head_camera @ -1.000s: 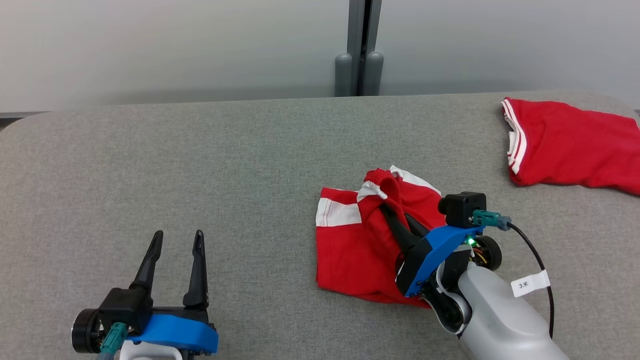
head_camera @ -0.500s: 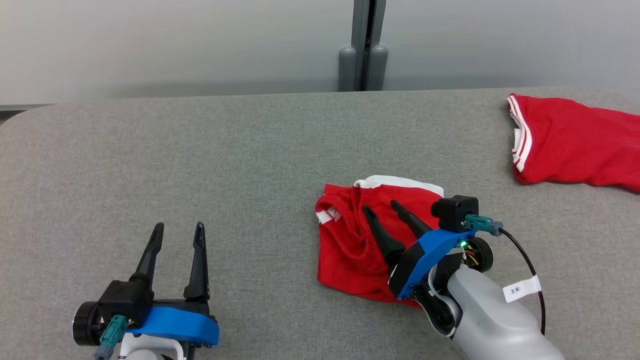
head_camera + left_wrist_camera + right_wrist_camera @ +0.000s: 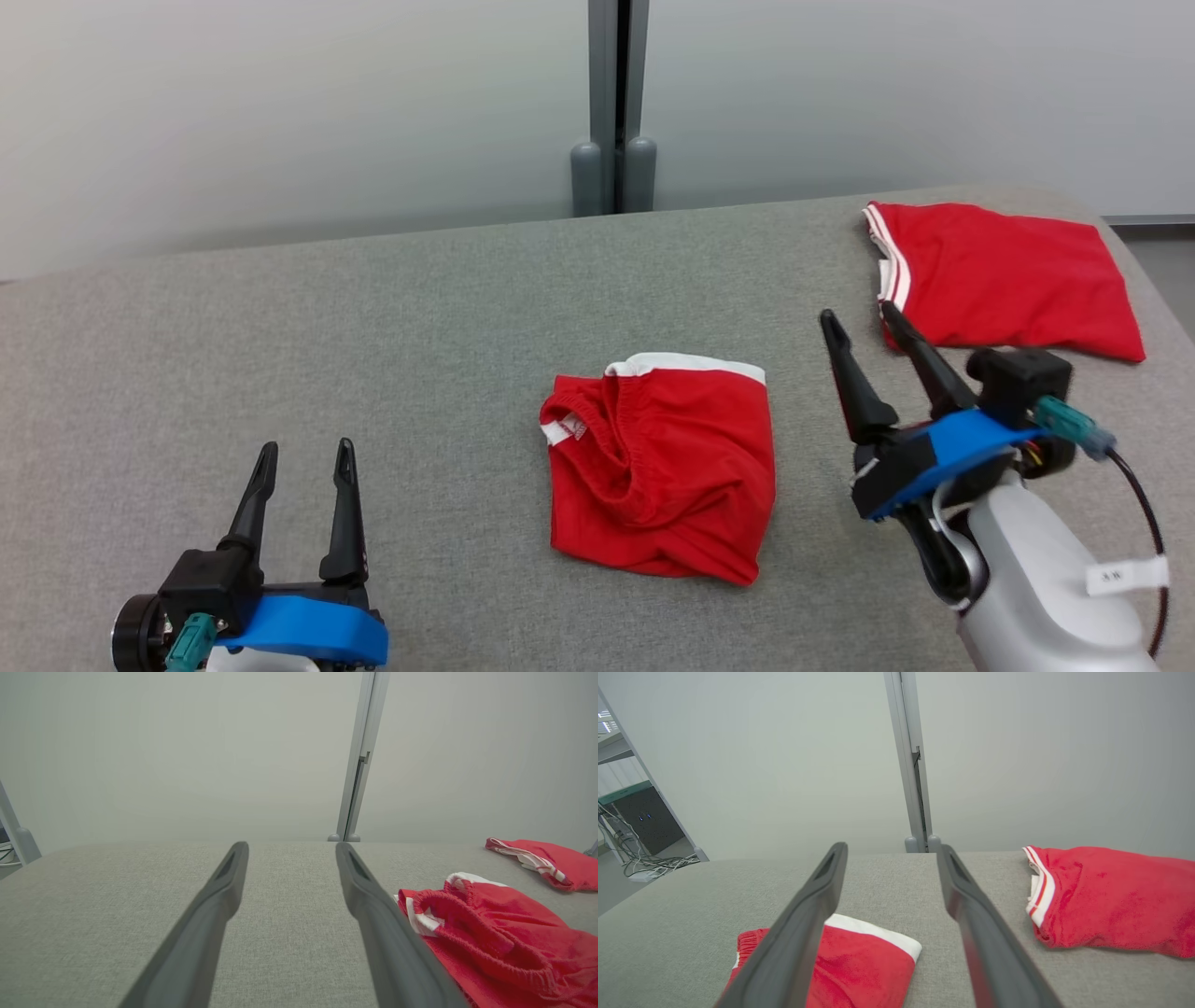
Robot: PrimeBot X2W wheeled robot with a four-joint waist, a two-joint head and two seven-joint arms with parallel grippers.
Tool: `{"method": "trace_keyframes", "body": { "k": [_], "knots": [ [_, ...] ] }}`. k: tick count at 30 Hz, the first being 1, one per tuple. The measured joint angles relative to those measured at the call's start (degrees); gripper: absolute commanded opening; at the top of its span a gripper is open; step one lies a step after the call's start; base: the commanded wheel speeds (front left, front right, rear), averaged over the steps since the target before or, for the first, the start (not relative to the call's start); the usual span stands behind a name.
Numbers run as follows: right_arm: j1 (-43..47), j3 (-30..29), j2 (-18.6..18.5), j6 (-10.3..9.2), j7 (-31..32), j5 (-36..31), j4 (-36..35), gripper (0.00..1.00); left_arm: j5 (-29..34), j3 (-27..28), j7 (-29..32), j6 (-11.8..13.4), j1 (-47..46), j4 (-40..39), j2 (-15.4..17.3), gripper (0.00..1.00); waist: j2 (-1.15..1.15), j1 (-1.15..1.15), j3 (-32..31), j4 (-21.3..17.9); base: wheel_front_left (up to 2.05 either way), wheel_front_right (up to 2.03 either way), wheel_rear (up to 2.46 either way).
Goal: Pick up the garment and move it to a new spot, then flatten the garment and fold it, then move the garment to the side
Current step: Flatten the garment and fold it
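Observation:
The garment [image 3: 663, 467], red shorts with a white band and a bunched elastic waist, lies crumpled on the middle of the grey table [image 3: 420, 317]. My right gripper [image 3: 856, 315] hangs open just to its right, apart from it, nothing between the fingers. In the right wrist view that gripper [image 3: 891, 847] points past the garment [image 3: 864, 956], which lies low on the left. My left gripper [image 3: 307, 446] stands open at the near left, well away from the cloth. In the left wrist view the left gripper [image 3: 290, 845] is empty, the garment [image 3: 495, 938] to its right.
A second red garment [image 3: 999, 280] with white stripes lies flat at the table's back right corner, also seen as a red garment [image 3: 1111, 896] in the right wrist view. A grey post [image 3: 613, 168] stands behind the far edge. The table's right edge [image 3: 1144, 271] is close.
My right gripper opened, let go of the garment and drew back to the right. The garment dropped into a crumpled heap. The head camera has shifted too. The left gripper stays open.

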Motion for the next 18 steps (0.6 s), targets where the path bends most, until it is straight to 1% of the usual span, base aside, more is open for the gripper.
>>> {"method": "trace_keyframes", "body": {
  "k": [1, 2, 6, 13, 18],
  "knots": [
    [1.45, -1.57, -0.09, -0.01, 0.0, -1.47, -1.85, 1.0, 0.11, 0.12, 0.0, 0.0, 0.03, 0.01, 0.0, 1.0, 0.0, 0.0, -0.34, -0.25, 0.0, 0.0, 0.0],
    [7.38, -6.83, 0.55, -0.01, -0.01, -5.87, -8.77, 1.0, 0.41, 0.57, -0.01, 0.0, 0.64, 0.09, -0.02, 1.0, 0.0, 0.0, -1.74, -1.1, 0.0, 0.0, 0.0],
    [12.64, -10.09, 2.09, 0.0, -0.02, -8.9, -14.43, 1.0, 0.91, 0.99, 0.0, 0.0, 1.16, 0.12, -0.02, 1.0, -0.01, -0.01, -2.8, -1.67, 0.0, 0.0, 0.0],
    [19.94, -13.04, 4.27, 0.0, -0.01, -13.28, -21.3, 1.0, 1.55, 1.94, -0.01, 0.01, 2.03, 0.46, -0.02, 1.0, -0.01, 0.0, -4.18, -1.34, 0.0, 0.0, 0.0],
    [23.82, -14.66, 5.6, 0.0, -0.01, -14.82, -23.88, 1.0, 2.0, 2.19, -0.01, 0.03, 2.56, 0.79, -0.03, 1.0, -0.01, 0.0, -4.76, -0.51, 0.0, 0.0, 0.0]
  ]
}}
